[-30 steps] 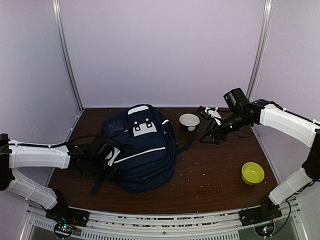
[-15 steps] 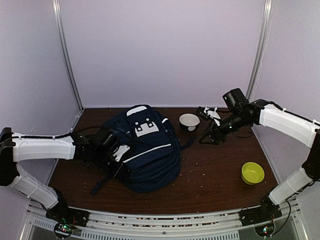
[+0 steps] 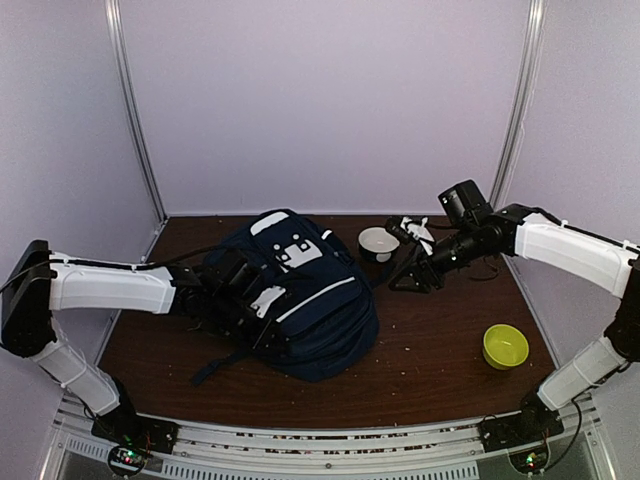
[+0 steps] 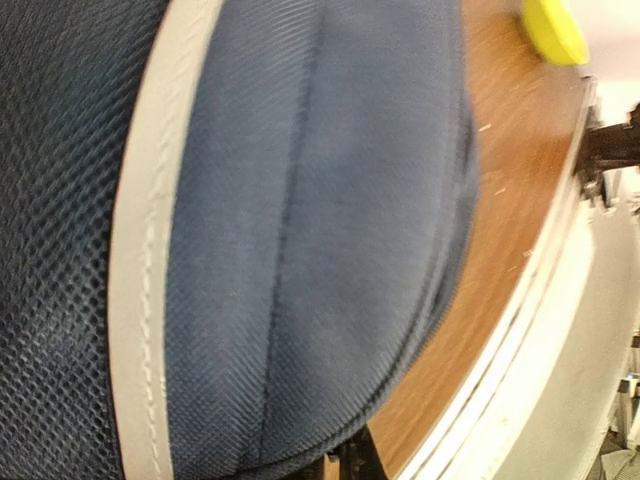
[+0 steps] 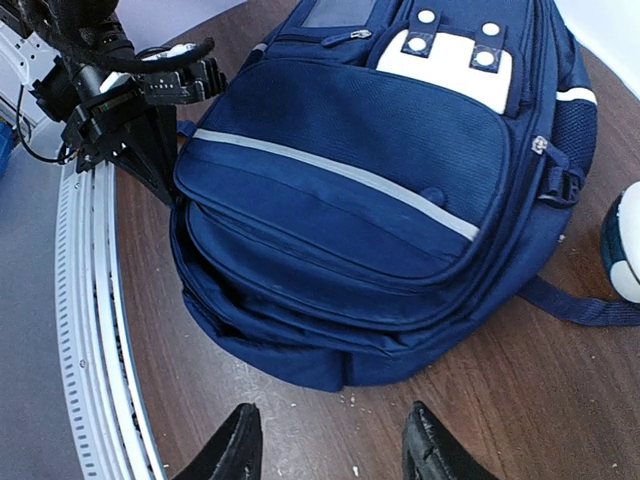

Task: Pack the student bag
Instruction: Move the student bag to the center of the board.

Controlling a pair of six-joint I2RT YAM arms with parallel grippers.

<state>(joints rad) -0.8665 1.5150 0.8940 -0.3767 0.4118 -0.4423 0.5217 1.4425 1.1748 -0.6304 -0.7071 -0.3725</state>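
Observation:
The student bag (image 3: 310, 300) is a large navy backpack with a white stripe and white patches, lying mid-table. It fills the left wrist view (image 4: 300, 200) and shows mostly in the right wrist view (image 5: 350, 200). My left gripper (image 3: 252, 312) is at the bag's left side, buried in its fabric. Only its dark fingertips (image 4: 360, 465) show, close together under the bag's edge, so it appears shut on the bag. It also shows in the right wrist view (image 5: 150, 110). My right gripper (image 3: 403, 283) is open and empty just right of the bag, its jaws spread above the table (image 5: 332, 410).
A white bowl with a dark outside (image 3: 378, 243) stands behind the bag's right side, also at the right wrist view's edge (image 5: 625, 245). A yellow-green bowl (image 3: 505, 345) sits at the right front. A bag strap (image 5: 580, 305) trails toward the white bowl.
My left arm has swung right and the bag has slid and turned to the right with it. My right gripper has moved slightly left, toward the bag.

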